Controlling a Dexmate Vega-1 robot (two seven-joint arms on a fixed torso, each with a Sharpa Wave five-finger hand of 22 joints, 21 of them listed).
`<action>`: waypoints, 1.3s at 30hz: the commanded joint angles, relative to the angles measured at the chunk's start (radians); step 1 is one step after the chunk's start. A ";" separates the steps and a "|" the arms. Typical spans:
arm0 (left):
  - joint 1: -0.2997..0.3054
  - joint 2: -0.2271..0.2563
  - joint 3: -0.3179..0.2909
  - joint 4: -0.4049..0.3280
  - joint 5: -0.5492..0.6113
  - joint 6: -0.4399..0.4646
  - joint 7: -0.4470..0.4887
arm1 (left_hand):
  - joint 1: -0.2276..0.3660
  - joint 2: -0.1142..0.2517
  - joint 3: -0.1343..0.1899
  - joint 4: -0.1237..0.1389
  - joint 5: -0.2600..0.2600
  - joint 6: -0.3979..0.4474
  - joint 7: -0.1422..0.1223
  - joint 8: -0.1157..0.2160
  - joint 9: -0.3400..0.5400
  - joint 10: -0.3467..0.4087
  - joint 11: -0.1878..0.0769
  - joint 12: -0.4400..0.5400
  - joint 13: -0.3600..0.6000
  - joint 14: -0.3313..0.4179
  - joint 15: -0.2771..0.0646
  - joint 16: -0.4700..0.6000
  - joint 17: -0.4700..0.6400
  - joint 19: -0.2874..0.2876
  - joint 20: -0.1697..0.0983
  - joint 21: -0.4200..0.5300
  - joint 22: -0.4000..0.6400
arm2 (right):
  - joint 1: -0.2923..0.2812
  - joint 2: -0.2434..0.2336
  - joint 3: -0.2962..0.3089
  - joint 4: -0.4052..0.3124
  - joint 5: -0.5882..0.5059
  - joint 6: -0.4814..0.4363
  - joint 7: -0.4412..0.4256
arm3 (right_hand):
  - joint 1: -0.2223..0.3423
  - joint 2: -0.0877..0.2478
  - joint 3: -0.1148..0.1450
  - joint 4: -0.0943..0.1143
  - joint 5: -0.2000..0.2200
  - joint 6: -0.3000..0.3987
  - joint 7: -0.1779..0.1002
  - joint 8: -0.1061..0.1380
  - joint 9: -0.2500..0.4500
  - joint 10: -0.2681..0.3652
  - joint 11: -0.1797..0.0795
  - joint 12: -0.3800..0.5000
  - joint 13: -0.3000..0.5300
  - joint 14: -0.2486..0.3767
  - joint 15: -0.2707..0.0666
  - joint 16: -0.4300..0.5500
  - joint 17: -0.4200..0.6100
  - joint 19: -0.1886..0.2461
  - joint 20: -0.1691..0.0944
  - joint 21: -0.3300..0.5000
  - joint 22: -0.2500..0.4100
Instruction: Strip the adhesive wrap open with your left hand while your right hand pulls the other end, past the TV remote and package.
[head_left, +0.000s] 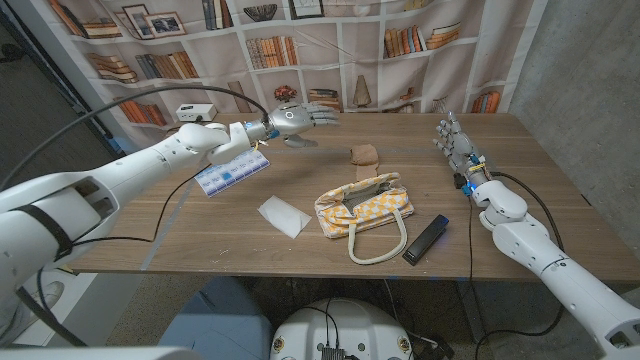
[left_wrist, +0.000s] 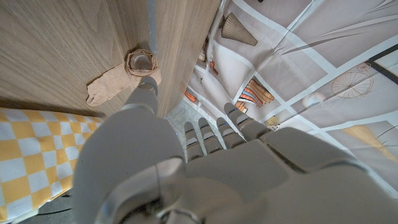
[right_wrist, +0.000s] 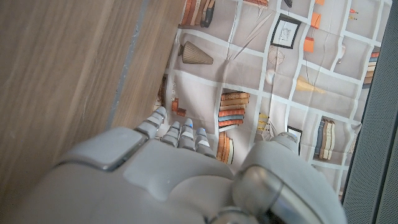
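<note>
1. Adhesive wrap (head_left: 364, 154) is seen as a tan roll with a loose tail, lying near the table's (head_left: 520, 170) far edge, beyond the yellow checked bag (head_left: 365, 203).
2. Left hand (head_left: 300, 116) is held above the table, fingers spread, nothing gripped.
3. Right hand (head_left: 455, 145) is kept apart at the right, fingers extended, nothing held.

A yellow checked bag (head_left: 365, 205) lies beside a white paper (head_left: 283, 215).
</note>
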 joint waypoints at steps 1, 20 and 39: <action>-0.014 0.002 0.022 0.033 -0.007 -0.009 0.020 | -0.026 0.020 -0.015 0.020 0.000 0.006 0.006 0.004 0.005 -0.004 -0.001 -0.001 0.004 -0.017 -0.008 0.003 0.008 -0.013 0.008 0.002 0.003 | 0.009 0.019 -0.012 0.012 -0.008 0.005 -0.013 | 0.008 0.007 0.002 -0.002 -0.002 -0.002 0.004 0.002 0.002 -0.004 0.001 -0.001 0.004 -0.008 0.000 -0.001 0.002 0.005 0.002 0.002 0.004; -0.023 -0.010 0.053 0.071 0.002 0.032 0.016 | -0.063 0.079 0.006 0.075 0.012 -0.034 0.064 -0.015 0.008 -0.002 0.049 0.005 0.009 -0.006 0.044 0.016 0.019 -0.022 0.061 0.012 0.005 | 0.040 0.046 -0.032 0.046 -0.014 0.008 -0.006 | 0.007 0.007 0.003 -0.003 -0.003 -0.003 0.004 0.003 0.002 -0.005 0.000 -0.001 0.004 -0.009 0.000 -0.002 0.002 0.007 0.002 0.003 0.004; -0.077 -0.083 0.134 0.169 0.034 0.042 0.069 | -0.049 0.076 0.022 0.067 0.020 -0.016 0.070 -0.009 0.009 0.013 0.052 0.012 0.011 0.012 0.044 0.018 0.013 -0.011 0.064 0.017 0.004 | 0.046 0.047 -0.028 0.054 -0.016 0.013 -0.012 | 0.007 0.008 0.004 -0.003 -0.003 -0.003 0.003 0.003 0.002 -0.005 0.001 0.000 0.004 -0.010 -0.001 -0.002 0.002 0.006 0.003 0.002 0.004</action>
